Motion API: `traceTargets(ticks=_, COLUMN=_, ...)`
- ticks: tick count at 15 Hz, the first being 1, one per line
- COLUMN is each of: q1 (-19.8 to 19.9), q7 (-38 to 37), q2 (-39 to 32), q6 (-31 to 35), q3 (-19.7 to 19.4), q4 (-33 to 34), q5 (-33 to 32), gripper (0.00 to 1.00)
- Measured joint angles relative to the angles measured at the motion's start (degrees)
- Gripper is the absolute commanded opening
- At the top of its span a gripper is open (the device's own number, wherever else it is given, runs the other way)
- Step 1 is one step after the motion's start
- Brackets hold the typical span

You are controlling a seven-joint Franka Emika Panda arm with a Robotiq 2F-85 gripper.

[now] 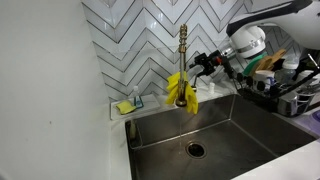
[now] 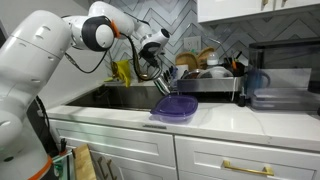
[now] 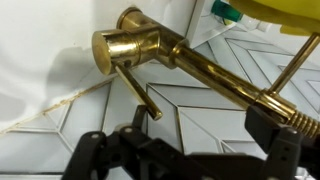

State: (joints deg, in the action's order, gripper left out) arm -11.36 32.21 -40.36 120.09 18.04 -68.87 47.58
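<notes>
A brass faucet [image 1: 183, 55] stands behind the steel sink [image 1: 215, 130], with yellow rubber gloves draped over it. My gripper [image 1: 207, 63] hovers just beside the faucet, above the sink; it also shows in an exterior view [image 2: 160, 76]. In the wrist view the faucet body [image 3: 180, 55] crosses the frame and its thin lever handle [image 3: 140, 95] points down toward my gripper [image 3: 190, 150]. The fingers are open on either side of the lever's tip, the left one right beside it. A corner of the yellow gloves [image 3: 285, 10] shows at the top.
A dish rack [image 1: 290, 95] full of dishes stands beside the sink, also in an exterior view [image 2: 205, 78]. A purple bowl [image 2: 175, 108] sits on the counter edge. A sponge holder [image 1: 130, 105] sits on the ledge. The chevron tile wall [image 1: 140, 40] is close behind.
</notes>
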Motion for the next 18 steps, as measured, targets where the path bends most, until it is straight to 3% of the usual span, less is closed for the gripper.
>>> traceTargets(ticks=12, q1=0.36, q7=-0.41, q2=-0.86, q6=-2.1, q3=1.06, q4=1.52, q5=1.87, gripper=1.0)
traceTargets(ticks=18, q1=0.27, q7=-6.68, q2=3.08, q6=-3.49, q3=-1.13, q4=1.58, q5=-3.58, gripper=1.0)
